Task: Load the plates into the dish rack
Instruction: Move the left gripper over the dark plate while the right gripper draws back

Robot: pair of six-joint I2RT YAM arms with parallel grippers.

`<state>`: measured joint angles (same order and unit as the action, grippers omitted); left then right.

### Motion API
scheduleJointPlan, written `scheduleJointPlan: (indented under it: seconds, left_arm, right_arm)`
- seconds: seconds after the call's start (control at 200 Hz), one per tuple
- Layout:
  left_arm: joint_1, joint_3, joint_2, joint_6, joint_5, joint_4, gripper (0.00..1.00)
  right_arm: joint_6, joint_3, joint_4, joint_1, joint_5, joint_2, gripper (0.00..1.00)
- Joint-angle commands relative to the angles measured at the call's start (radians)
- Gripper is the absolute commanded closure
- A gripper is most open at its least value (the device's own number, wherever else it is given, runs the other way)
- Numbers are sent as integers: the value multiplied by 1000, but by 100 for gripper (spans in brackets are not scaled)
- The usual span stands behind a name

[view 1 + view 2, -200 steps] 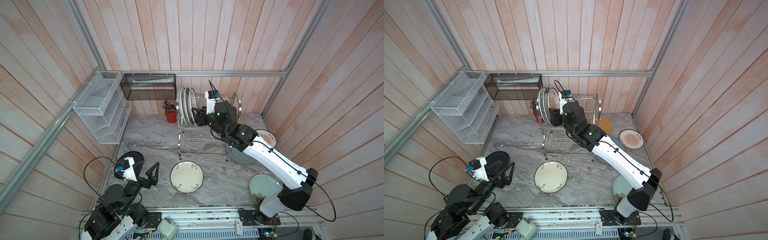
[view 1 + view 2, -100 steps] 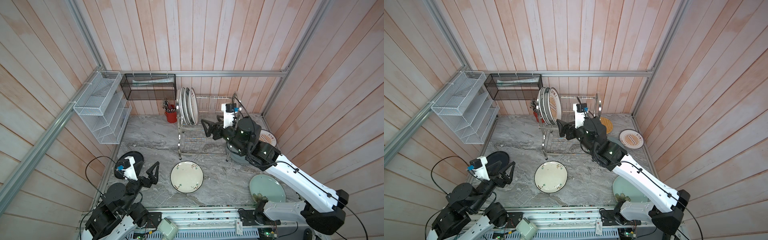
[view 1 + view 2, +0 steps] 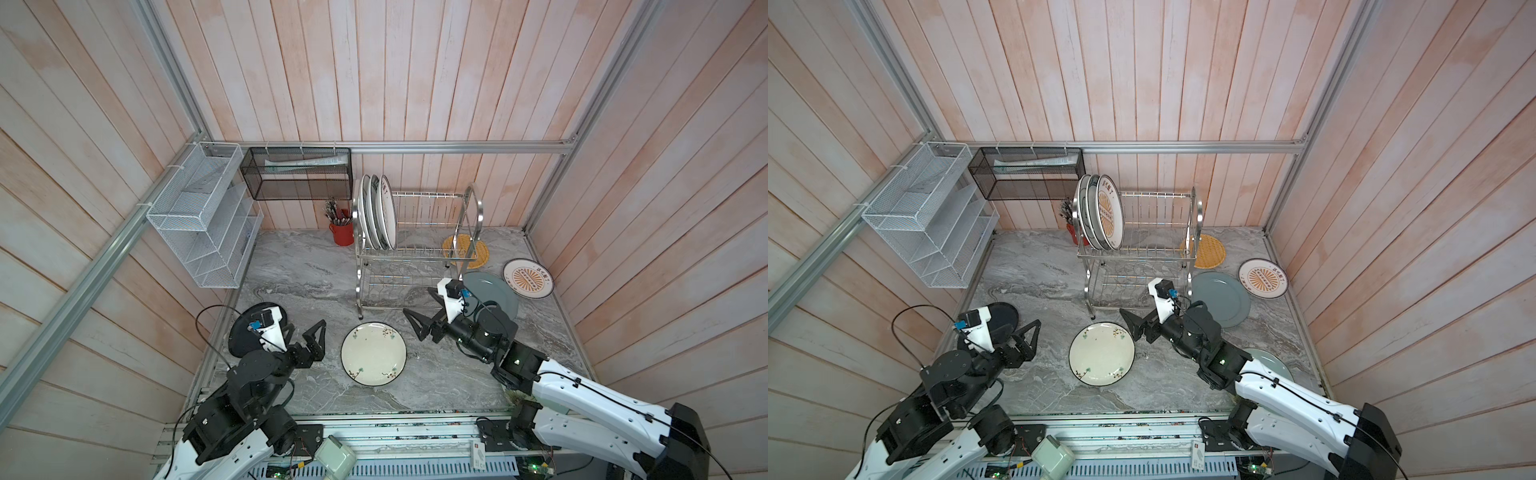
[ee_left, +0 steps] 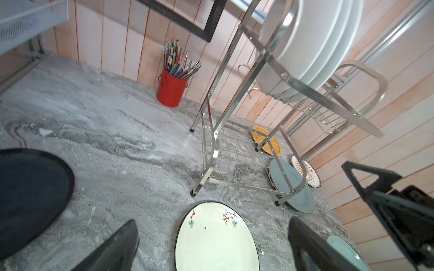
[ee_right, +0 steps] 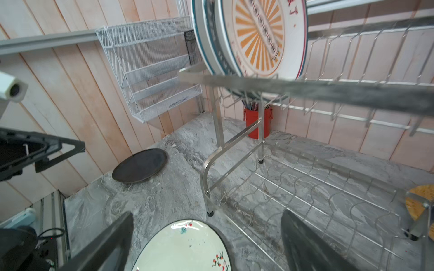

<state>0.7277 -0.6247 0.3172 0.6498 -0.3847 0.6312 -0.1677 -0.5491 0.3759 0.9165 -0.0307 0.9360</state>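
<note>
The dish rack (image 3: 473, 208) (image 3: 1196, 216) stands at the back with three plates (image 3: 376, 218) (image 3: 1100, 216) upright at the left end of its upper tier. The sunburst one (image 5: 260, 37) faces outward. A cream floral plate (image 3: 373, 353) (image 3: 1101, 353) (image 4: 216, 241) (image 5: 185, 248) lies flat in front of the rack. My left gripper (image 3: 305, 332) (image 4: 212, 223) hangs open to its left. My right gripper (image 3: 417, 307) (image 5: 206, 214) hangs open and empty to its right, above the table. The black plate (image 3: 245, 336) lies under my left wrist.
A grey-blue plate (image 3: 494, 291), a sunburst plate (image 3: 528, 278) and an orange lattice plate (image 3: 465, 251) lie right of the rack. A pale green plate (image 3: 1271, 361) shows under my right arm. A red cup of utensils (image 3: 343, 232), a white mesh organiser (image 3: 199, 220) and a black mesh basket (image 3: 299, 174) line the back left.
My right gripper has let go of the sunburst plate in the upper tier, opened wide, and drawn back down toward the front of the table. The left arm has moved only slightly.
</note>
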Motion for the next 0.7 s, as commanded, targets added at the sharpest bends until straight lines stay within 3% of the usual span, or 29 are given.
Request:
scheduleJointPlan:
  seconds: [0.0, 0.085, 0.16, 0.43, 0.695]
  left_arm:
    - [0, 103, 55, 253, -11, 17, 0]
    - [-29, 183, 72, 342, 24, -54, 0]
    - [-128, 214, 84, 372, 109, -105, 0]
    - [-768, 214, 193, 310, 569, -168, 0]
    - [-1208, 209, 309, 227, 697, -182, 0]
  right_arm:
    - [45, 56, 169, 32, 13, 17, 2]
    - [31, 97, 193, 49, 1, 45, 2]
    - [20, 137, 251, 66, 22, 71, 2]
    - [59, 187, 364, 123, -4, 171, 2]
    - [113, 182, 399, 171, -9, 230, 2]
